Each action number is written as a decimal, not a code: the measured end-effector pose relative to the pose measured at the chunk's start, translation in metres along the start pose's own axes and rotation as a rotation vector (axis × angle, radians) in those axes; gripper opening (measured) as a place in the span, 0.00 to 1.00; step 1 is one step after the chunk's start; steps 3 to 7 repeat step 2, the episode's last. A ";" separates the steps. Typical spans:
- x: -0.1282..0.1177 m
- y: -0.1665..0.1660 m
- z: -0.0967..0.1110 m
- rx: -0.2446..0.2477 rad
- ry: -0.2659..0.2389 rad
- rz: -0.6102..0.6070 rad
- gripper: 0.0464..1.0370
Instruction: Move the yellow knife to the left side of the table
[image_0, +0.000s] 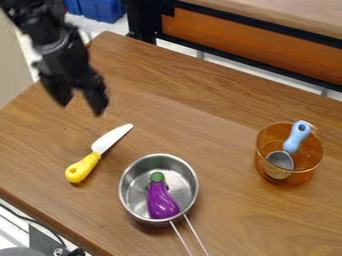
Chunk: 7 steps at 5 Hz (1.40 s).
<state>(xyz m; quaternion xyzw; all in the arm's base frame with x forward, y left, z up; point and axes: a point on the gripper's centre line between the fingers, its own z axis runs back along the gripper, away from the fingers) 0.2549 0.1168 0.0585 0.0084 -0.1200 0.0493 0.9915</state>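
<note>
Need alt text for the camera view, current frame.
Yellow-handled knife lies on a wooden table, left of a metal pan holding a toy eggplant. Black end effector hangs above and behind the knife, open. At right, an amber pot holds a blue-handled scoop.

Tabletop (214, 120): brown wood, visible grain, one corner near top left of view. On it, left: yellow-handled knife (97, 153), lying flat, pale blade angled toward upper right. Just beside it, lower middle: round metal pan (137, 192), upright, wire handle toward bottom edge. Right, well apart: transparent amber pot (300, 177), upright.
</note>
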 end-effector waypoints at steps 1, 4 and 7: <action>0.007 -0.028 -0.006 0.019 -0.013 -0.094 0.96; 0.012 -0.059 -0.011 -0.015 -0.049 -0.119 0.96; 0.012 -0.059 -0.011 -0.015 -0.049 -0.119 0.96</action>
